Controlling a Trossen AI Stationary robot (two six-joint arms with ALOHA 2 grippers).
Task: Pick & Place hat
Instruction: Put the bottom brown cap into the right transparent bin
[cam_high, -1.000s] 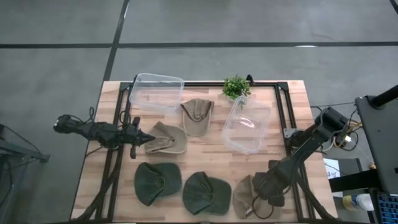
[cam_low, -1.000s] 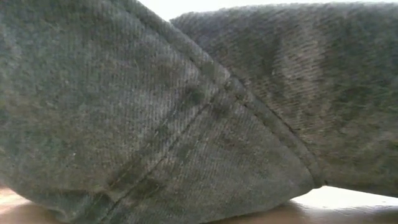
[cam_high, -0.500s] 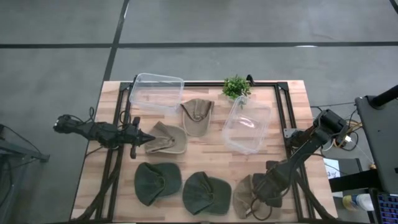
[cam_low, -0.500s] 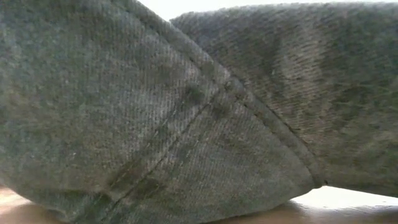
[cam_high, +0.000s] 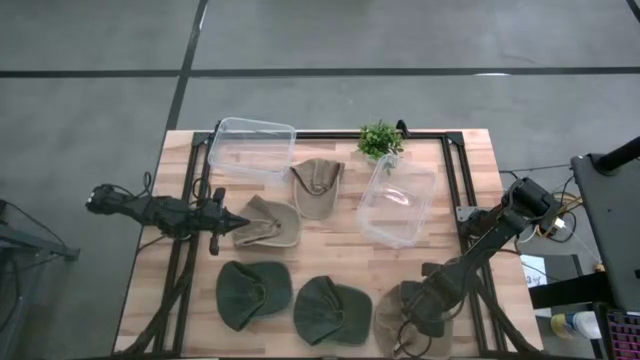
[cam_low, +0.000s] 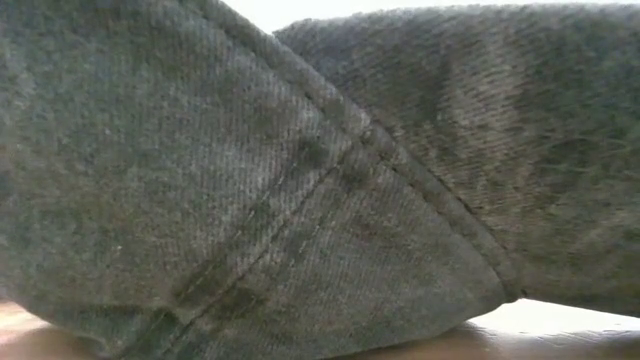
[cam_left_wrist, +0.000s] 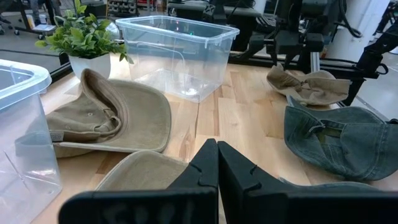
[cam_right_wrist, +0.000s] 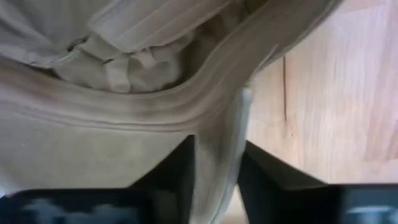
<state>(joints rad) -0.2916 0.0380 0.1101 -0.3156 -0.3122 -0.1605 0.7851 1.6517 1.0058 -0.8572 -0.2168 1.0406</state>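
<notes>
Several hats lie on the wooden table. A tan hat (cam_high: 395, 322) sits near the near right corner, and my right gripper (cam_high: 425, 318) is down on it, closing on its cloth (cam_right_wrist: 217, 180). My left gripper (cam_high: 238, 222) is shut and points at the left edge of a second tan hat (cam_high: 270, 226), which shows under its fingers in the left wrist view (cam_left_wrist: 140, 171). A third tan hat (cam_high: 318, 186) lies farther back. Two dark green hats (cam_high: 252, 292) (cam_high: 330, 308) rest near the near edge. My right gripper has a fold of the tan hat's rim (cam_right_wrist: 219, 140) between its two fingers (cam_right_wrist: 180, 171), which come from above, slanting down from the table's right. The hat rests on the table. My left gripper's shut tips (cam_left_wrist: 217, 168) stand at the second tan hat's edge; I cannot tell whether they touch it.
Two clear plastic bins stand on the far half, one at the far left (cam_high: 252, 148) and one tilted right of centre (cam_high: 398, 200). A small potted plant (cam_high: 380, 140) is at the far edge. The dark green hats (cam_low: 250, 200) fill the low view.
My right gripper has moved a little toward the table's near edge and left, lower onto the tan hat. The hat's cloth now spreads farther toward the right under the gripper. The left arm has kept still.
</notes>
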